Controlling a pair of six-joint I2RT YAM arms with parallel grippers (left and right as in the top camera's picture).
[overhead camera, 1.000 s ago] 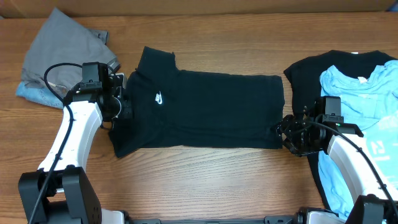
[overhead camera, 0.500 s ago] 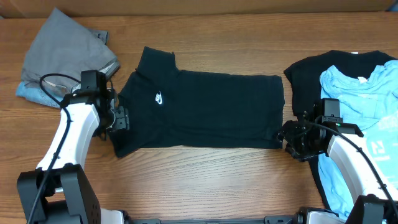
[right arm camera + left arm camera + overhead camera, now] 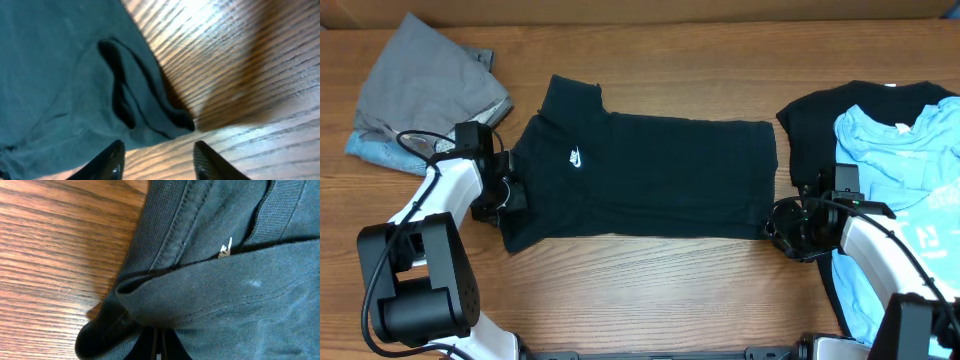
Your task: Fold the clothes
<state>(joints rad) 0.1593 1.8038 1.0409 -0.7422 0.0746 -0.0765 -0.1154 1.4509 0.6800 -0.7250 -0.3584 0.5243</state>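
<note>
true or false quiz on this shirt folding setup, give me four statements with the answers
1. The black shirt lies spread out mid-table. True.
2. The right gripper is shut on its corner. False: it is open, with the corner just ahead of it.
3. A grey garment lies at the far left. True.
4. The light blue shirt lies under a black one. False: it lies on top of the other black garment.

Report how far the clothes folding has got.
Done: a gray pile sits folded at the far left. In hand: the black shirt lies flat in the middle, the left gripper apparently pinching its near left edge, the right gripper open at its near right corner. Left: folding this shirt, then the light blue shirt and the dark garment under it.
</note>
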